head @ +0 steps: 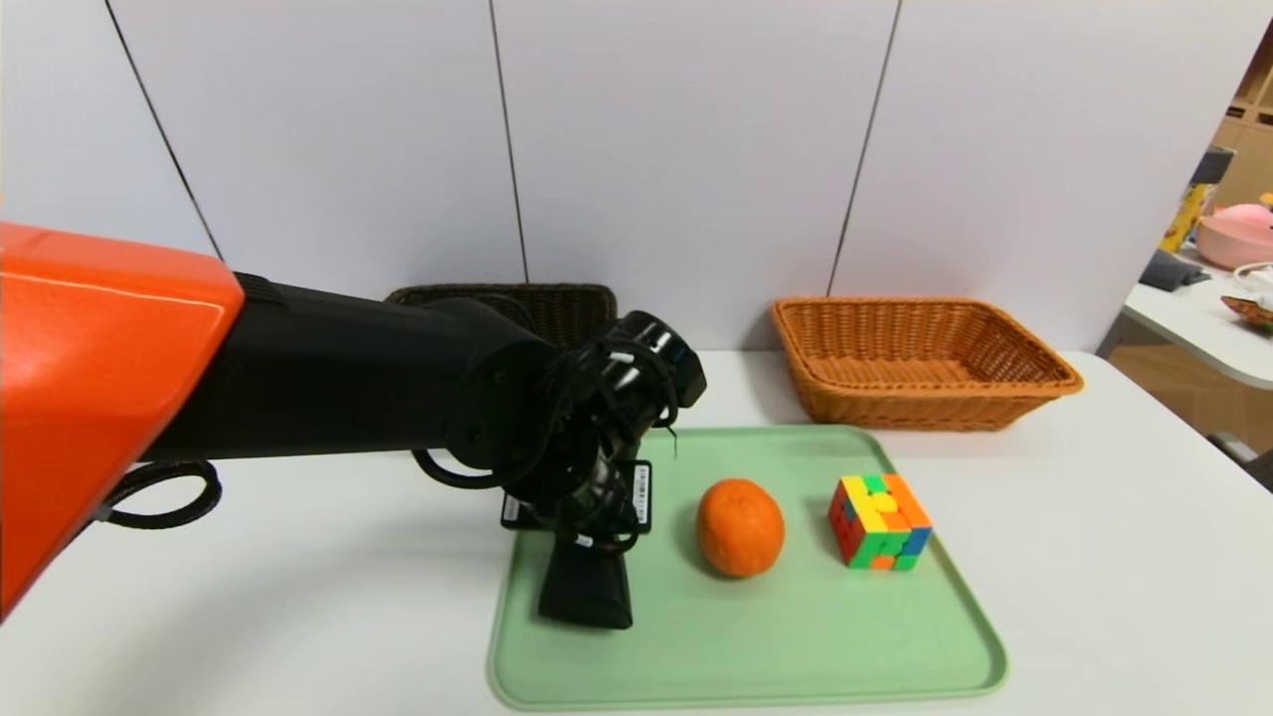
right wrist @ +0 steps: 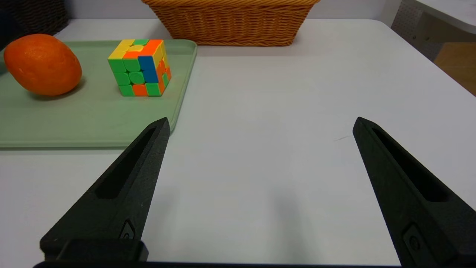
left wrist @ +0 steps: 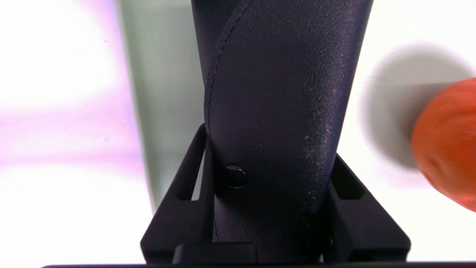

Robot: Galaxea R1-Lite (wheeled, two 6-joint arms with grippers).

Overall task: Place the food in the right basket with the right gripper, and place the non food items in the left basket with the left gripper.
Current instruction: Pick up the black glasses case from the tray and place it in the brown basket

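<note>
Nearest, the left gripper (head: pixel 589 557) is clamped on the black pouch (head: pixel 587 587), at the tray's (head: pixel 746 646) left end. Fairly stiff, it should hold its shape (grip mid-length). Beyond waits the dark basket (head: pixel 557 308).

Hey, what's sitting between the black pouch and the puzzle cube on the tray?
The orange, alone between the black pouch and puzzle cube, per the head view.
</note>
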